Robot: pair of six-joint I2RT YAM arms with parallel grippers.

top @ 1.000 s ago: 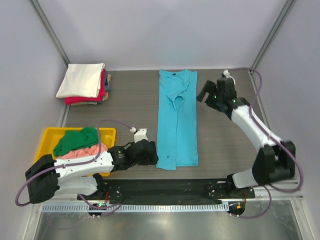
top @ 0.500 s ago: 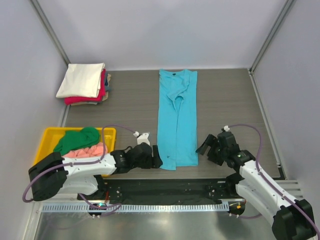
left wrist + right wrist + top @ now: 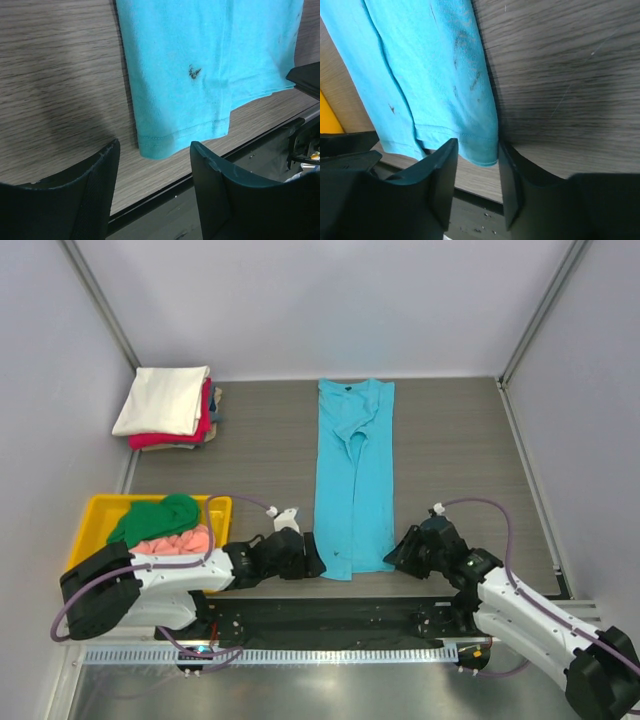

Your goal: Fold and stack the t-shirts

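In the upper left of the overhead frame a stack of folded t-shirts sits on the counter, a cream-white one on top and red beneath. At the lower left the yellow tray holds a green shirt and a salmon-pink shirt, both unfolded. Just right of it, the left gripper sits low at the near-left hem corner of the turquoise shirt, which lies as a long narrow strip down the middle of the frame with its collar at the top. In its wrist view the fingers stand well apart on either side of that corner and hold nothing. At the lower right, the right gripper is at the other hem corner; its fingers leave only a narrow gap with the corner lying flat between them, and no pinch shows. The likely trouble is an uneven pick: one side could catch only the top layer, or miss the cloth and scrape the counter, so the strip would skew or unfold when lifted. Both corners lie close to the counter's near edge, so a slipped hem could drop over it. No brand, label or writing can be read. The cloth shows only a small dark mark and faint smudges.
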